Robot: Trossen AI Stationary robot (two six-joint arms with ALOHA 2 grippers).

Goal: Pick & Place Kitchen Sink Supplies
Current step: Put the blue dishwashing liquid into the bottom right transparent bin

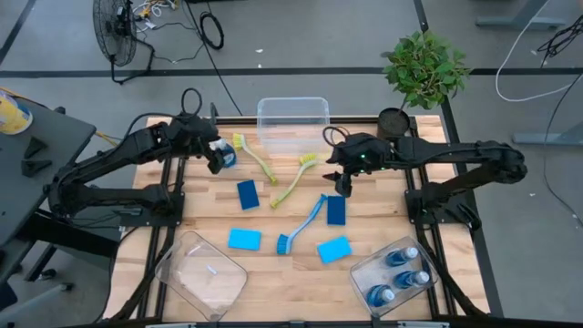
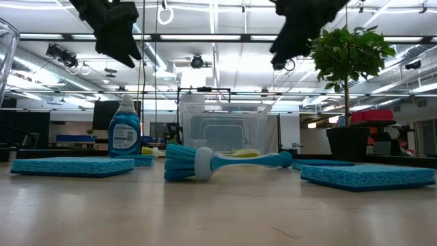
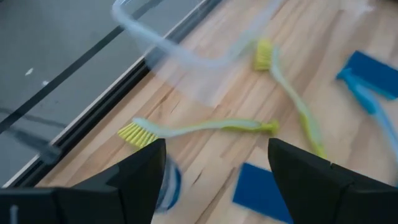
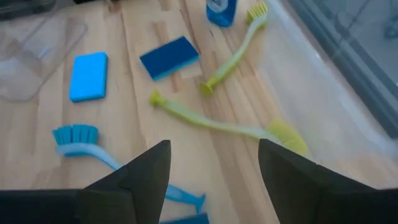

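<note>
1. The left claw (image 1: 217,158), fingers apart, is hovering above a soap bottle (image 1: 227,157).
2. Right claw (image 1: 343,185), fingers apart, hangs empty just above a dark sponge (image 1: 336,210); yellow-green brushes (image 1: 293,181) lie between both claws.

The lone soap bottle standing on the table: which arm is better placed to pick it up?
Left. Its open tool hangs right beside the soap bottle at the table's left rear, while the right tool hangs open near the table's middle.

Three soap bottles (image 1: 398,276) are sitting binned; a fourth bottle (image 1: 227,157) is standing by two yellow-green brushes (image 1: 255,158), blue brush (image 1: 303,223) and four sponges (image 1: 244,239) lying flat.
</note>
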